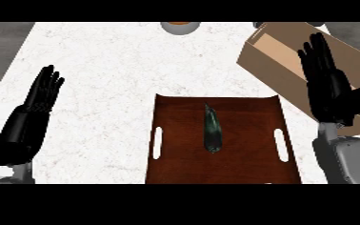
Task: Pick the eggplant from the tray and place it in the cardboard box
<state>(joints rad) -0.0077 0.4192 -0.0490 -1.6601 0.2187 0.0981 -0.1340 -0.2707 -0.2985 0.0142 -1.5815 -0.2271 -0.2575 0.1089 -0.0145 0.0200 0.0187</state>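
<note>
Dark eggplant [212, 131] lying lengthwise mid-tray [246, 167] (brown, slotted handles); open cardboard box [274, 57] upper right.

Bright, even light; faint shadows.

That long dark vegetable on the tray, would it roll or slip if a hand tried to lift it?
The eggplant is slim, rounded and tapers to a point, so it may well roll sideways on the flat tray if nudged. Its skin looks glossy, so probably a bit slippery. It lies straight, which suggests it is stiff rather than floppy.

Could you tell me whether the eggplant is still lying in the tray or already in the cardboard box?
In the tray: the eggplant lies lengthwise on the tray, apart from the cardboard box, with neither hand touching it.
</note>
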